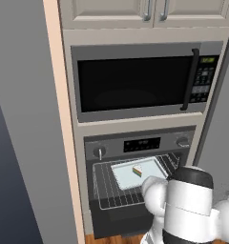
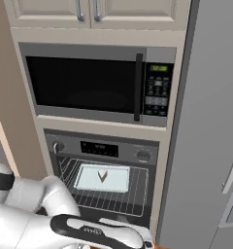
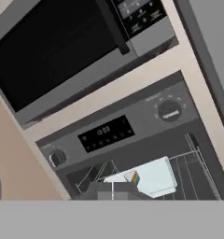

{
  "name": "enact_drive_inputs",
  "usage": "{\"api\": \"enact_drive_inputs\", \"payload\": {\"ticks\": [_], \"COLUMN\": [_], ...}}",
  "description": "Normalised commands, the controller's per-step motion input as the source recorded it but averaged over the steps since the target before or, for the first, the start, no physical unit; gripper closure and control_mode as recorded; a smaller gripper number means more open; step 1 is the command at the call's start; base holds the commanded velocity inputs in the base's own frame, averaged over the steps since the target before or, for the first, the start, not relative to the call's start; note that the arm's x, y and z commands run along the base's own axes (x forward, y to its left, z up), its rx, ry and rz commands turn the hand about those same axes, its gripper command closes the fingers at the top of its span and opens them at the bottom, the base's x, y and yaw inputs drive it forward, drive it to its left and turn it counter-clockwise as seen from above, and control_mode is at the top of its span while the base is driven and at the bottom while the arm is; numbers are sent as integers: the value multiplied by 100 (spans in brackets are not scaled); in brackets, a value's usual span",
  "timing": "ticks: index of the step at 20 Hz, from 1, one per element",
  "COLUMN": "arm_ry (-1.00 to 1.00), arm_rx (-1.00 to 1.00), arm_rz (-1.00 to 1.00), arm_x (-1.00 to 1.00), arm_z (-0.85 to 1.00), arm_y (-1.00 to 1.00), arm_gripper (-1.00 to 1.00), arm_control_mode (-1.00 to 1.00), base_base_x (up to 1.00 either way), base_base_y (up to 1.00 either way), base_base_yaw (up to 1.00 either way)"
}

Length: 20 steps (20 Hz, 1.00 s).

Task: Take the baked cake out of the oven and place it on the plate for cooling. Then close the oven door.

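The oven [image 1: 140, 143] stands with its oven door [image 1: 114, 221] dropped open. Its wire rack [image 1: 107, 188] carries a pale tray [image 1: 147, 167], and on that tray lies a small wedge of cake [image 1: 137, 170] with coloured layers. The right base view shows the same cake [image 2: 103, 176] on the tray [image 2: 113, 182] inside the oven [image 2: 104, 148]. In the hand view my gripper [image 3: 112, 191] is shut with nothing in it, just in front of the cake [image 3: 132, 178] and below the oven's display [image 3: 107, 134]. The plate is out of view.
A black-windowed microwave [image 1: 135, 83] with a vertical handle sits directly above the oven, under cream cabinet doors [image 1: 135, 12]. A tall grey fridge side [image 2: 210, 121] closes off the right. A grey panel [image 1: 21, 119] with a tan edge stands to the left.
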Motion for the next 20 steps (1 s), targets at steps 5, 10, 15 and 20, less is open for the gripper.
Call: {"api": "enact_drive_inputs", "payload": {"ticks": [5,10,15,20], "arm_ry": [47,52,54,46], "arm_rx": [-17,-18,-18,-14], "arm_rz": [6,3,0,2], "arm_x": [11,5,3,0], "arm_z": [100,98,49,9], "arm_y": [32,37,38,35], "arm_gripper": [100,100,100,100], "arm_control_mode": [-100,-100,-100,-100], "base_base_x": [0,0,0,0], "base_base_y": [0,0,0,0], "base_base_yaw": [0,0,0,0]}}
